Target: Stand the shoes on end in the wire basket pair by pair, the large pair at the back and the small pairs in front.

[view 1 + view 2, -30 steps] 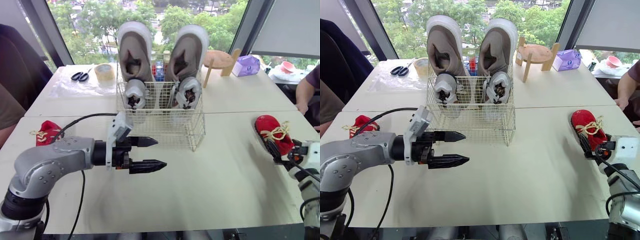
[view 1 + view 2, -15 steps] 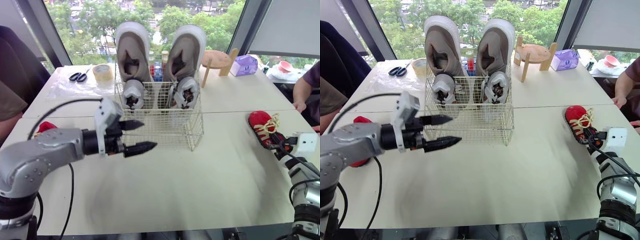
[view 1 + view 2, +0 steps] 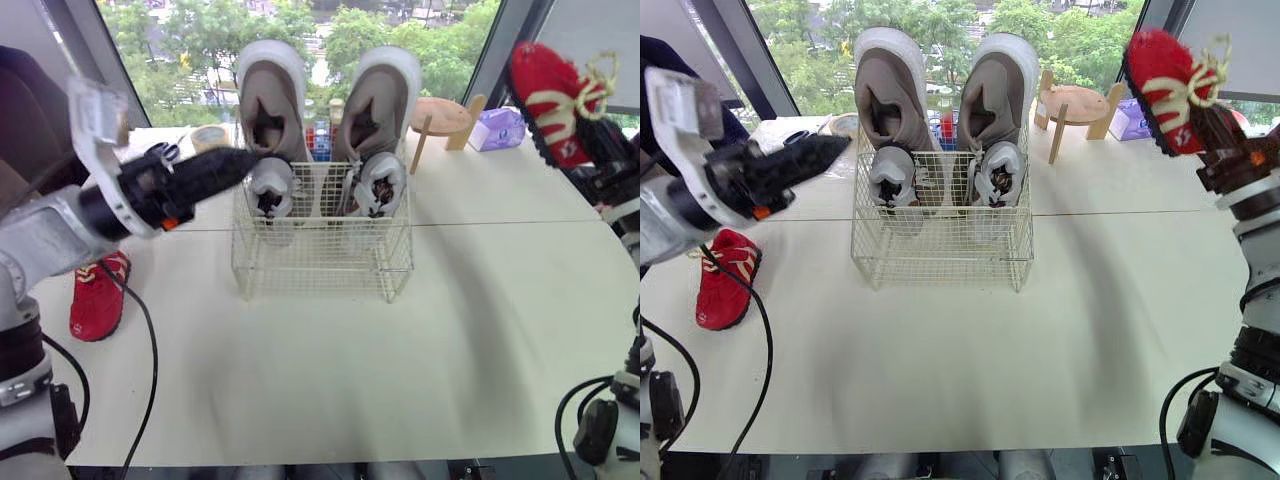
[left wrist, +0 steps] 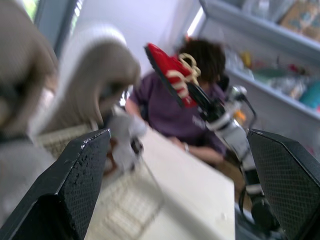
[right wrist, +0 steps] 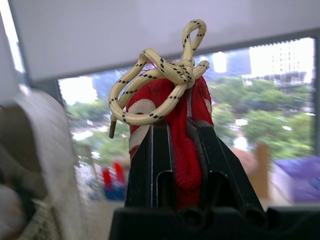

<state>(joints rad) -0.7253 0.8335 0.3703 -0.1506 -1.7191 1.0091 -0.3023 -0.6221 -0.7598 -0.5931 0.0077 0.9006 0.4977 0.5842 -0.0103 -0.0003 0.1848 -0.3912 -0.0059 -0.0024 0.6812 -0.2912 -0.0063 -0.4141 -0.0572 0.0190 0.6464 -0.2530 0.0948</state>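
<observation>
Nearest me on the counter [image 3: 970, 340], the loose red shoe [image 3: 725, 290] lies left of the wire basket [image 3: 940, 262], well clear of its wall. The front strip of the basket is empty, and I judge that is where this red pair belongs. Behind that strip the small grey pair [image 3: 888, 175] stands on end, with the large grey pair [image 3: 885, 95] upright at the back. My right claw [image 5: 175, 150] is clamped on the other red shoe [image 3: 1165, 60], holding it high and right of the basket with its laces showing above the fingers. My left claw [image 3: 825, 153] hangs high at the basket's left front side, spread wide and carrying nothing. To do this well, I would bring the held shoe over the basket's front right, turn it upright, and lower it straight down. I would not release until it leans on the wire, keeping clear of the grey shoes, which look easy to topple.
</observation>
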